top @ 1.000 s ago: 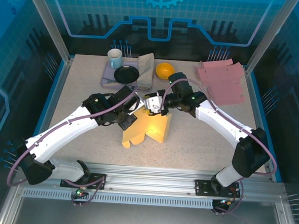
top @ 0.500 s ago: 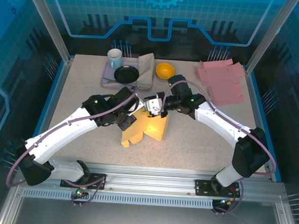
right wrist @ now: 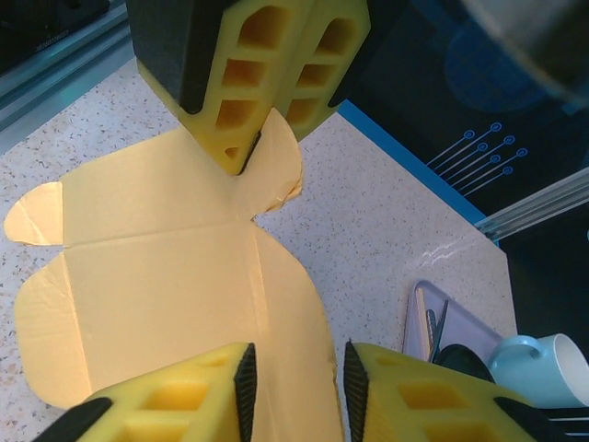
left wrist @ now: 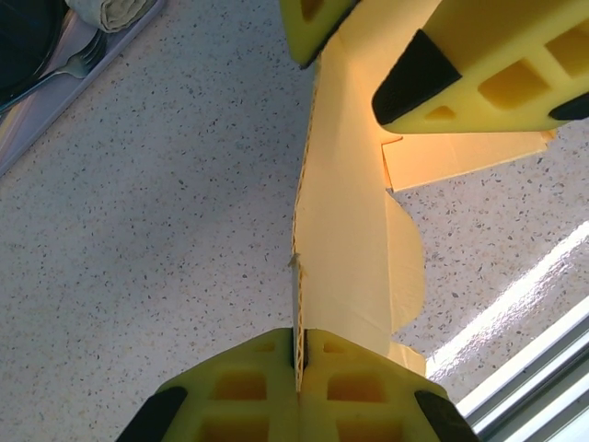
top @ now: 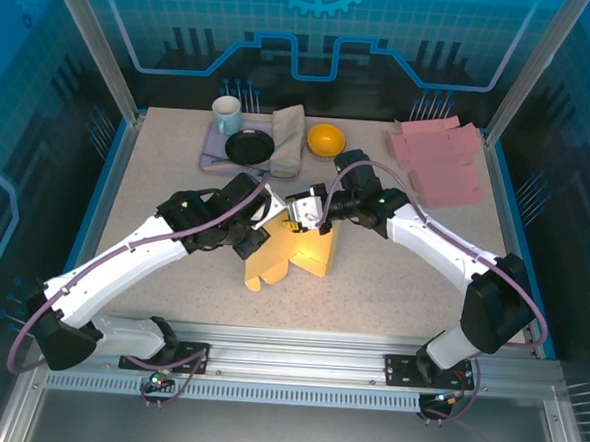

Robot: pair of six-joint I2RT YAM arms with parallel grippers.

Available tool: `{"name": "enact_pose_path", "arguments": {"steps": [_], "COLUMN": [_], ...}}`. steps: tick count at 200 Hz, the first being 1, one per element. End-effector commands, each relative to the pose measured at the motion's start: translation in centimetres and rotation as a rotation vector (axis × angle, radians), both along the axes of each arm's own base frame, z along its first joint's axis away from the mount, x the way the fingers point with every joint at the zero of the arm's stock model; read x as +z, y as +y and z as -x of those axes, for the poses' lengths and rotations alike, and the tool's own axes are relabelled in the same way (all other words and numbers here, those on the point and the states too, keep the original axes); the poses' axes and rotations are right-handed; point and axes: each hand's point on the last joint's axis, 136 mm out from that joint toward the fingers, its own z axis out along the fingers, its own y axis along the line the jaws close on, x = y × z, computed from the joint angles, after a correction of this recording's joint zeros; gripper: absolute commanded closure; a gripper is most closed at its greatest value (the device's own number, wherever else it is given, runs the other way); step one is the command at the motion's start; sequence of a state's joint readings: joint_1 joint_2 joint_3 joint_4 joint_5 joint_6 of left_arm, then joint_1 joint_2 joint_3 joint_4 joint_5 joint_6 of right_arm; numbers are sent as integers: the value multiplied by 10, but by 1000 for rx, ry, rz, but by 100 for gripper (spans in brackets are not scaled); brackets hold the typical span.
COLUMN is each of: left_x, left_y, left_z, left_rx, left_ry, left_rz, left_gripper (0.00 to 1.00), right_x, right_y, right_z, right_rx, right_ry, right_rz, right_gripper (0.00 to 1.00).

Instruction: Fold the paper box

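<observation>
My left claw (left wrist: 299, 359) is shut hard on the box (left wrist: 345, 230). Its two foam fingers meet on the edge of a standing card panel, with nothing but the sheet between them. My right claw (right wrist: 296, 373) is partly open and sits astride the other end of that panel, one finger on each side. The gap is wider than the card, and I cannot tell whether either pad presses on it.

From my right wrist I look along the crease to where my left claw pinches the card beside a rounded flap. The wide panel to the left of the crease spreads out lit and yellow, ending in two more rounded flaps.

From above, the box sits between my claws, about the middle of the table (top: 402, 278). Its far part is raised up between the fingers, and its near part hangs above the speckled top with a rounded tab pointing at my bases.

Along the far edge there is a tray (top: 209, 158) with a cup (top: 226, 114) at its far left corner and a black plate (top: 249, 146) on it. A cloth (top: 288, 140) is draped over the tray's right side. A bowl (top: 326, 139) stands just right of the cloth. Pink sheets (top: 439, 162) lie in the far right corner, well apart from the box.
</observation>
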State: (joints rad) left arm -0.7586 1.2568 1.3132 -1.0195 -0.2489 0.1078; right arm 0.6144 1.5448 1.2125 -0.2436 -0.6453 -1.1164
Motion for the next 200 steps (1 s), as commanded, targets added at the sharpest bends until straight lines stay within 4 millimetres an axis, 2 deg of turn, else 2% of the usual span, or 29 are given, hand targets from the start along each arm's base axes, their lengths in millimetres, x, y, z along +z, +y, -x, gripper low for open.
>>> {"name": "enact_pose_path", "arguments": {"steps": [1,54,71,94,104,116,138,156,167,200], "left_x": [23,25,24,22,22,23,24,25,18,4], "left_y": [-16,-18,-18,-16,-15,-9,7,24,32,29], "left_z": [2,3,2,-1,-3,-7,-14,-15,-11,0], "left_rx": [-60,-60,-56,-40,-25,13,117,207,244,159], "left_ry": [-61,-59,-57,-64,-72,-81,-66,-40,-31,-71], "left_rz": [113,125,121,113,114,125,217,355,420,490], "left_gripper": [100,100,100,100,93,76,55,50,47,39], "right_x": [-12,-10,-8,-6,-6,-6,-4,1,4,5], "right_y": [-8,-10,-11,-13,-15,-17,-25,-35,-44,-58], "right_z": [0,-1,-1,-3,-5,-7,-17,-31,-37,-28], "right_rx": [-21,-28,-32,-49,-59,-75,-143,-234,-272,-235], "right_ry": [21,9,3,-1,5,11,24,37,67,155], "right_rz": [24,14,9,-1,-9,-21,-66,-138,-187,-255], "right_gripper": [71,80,90,96,96,99,100,100,100,100]}}
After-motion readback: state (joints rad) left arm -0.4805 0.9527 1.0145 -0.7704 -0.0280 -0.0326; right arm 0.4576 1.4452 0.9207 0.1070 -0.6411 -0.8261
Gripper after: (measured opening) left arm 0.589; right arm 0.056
